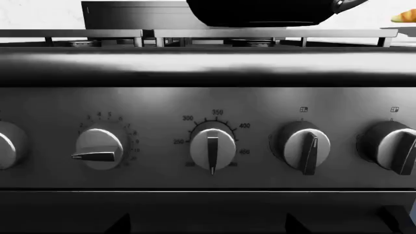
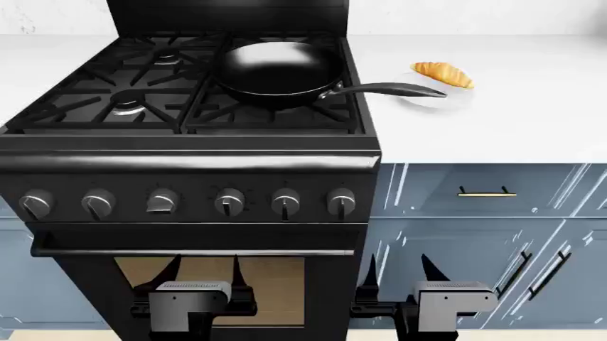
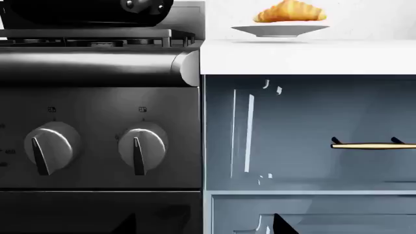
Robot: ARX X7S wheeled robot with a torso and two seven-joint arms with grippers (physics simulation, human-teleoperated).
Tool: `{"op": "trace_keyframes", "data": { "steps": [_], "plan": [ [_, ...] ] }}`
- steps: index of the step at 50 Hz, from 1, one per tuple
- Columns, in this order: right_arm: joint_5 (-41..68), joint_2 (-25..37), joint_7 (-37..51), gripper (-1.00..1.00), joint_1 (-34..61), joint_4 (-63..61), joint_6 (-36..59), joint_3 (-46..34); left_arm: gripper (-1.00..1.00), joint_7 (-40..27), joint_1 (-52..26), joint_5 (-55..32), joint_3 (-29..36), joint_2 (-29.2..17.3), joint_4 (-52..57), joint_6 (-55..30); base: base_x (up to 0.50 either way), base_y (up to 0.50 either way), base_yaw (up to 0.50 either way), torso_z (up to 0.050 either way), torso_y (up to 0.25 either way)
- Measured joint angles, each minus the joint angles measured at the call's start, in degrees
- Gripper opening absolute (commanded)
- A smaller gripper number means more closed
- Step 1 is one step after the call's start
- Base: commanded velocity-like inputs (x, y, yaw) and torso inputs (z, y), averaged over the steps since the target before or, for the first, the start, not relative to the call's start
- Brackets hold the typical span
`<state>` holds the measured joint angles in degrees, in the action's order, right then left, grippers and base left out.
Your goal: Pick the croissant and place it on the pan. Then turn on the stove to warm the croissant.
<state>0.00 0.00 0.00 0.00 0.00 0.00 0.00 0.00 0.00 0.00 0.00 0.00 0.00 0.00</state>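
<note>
Both fingers [image 2: 206,268] [image 2: 400,270] spread low, facing the stove [image 2: 190,177] front.

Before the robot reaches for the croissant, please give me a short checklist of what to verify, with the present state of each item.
1. Croissant lies on the white plate, uncovered: ok.
2. Pan sits on the stove grate, empty: ok.
3. Left pincer open and empty: ok.
4. Right pincer open and empty: ok.
5. Pan handle reaches over the plate, near the croissant: not ok.
6. Burner under pan off: cannot tell.
</note>
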Motion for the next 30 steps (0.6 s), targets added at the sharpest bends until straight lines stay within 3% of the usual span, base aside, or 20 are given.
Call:
{"op": "trace_keyframes", "data": {
  "steps": [13, 30],
  "plan": [
    [1.7, 1.5, 1.9, 1.0, 0.2, 0.3, -0.8, -1.4, 1.0, -2.2, 0.0, -0.7, 2.2, -1.4, -0.7, 0.0, 0.0, -0.01, 0.0, 0.0, 0.0],
    [3.1, 3.3, 4.2, 1.0, 0.4, 0.8, -2.6, -3.6, 1.0, -4.3, 0.1, -2.2, 4.7, -3.4, -1.1, 0.4, 0.0, -0.5, 0.0, 0.0, 0.0]
  ]
}}
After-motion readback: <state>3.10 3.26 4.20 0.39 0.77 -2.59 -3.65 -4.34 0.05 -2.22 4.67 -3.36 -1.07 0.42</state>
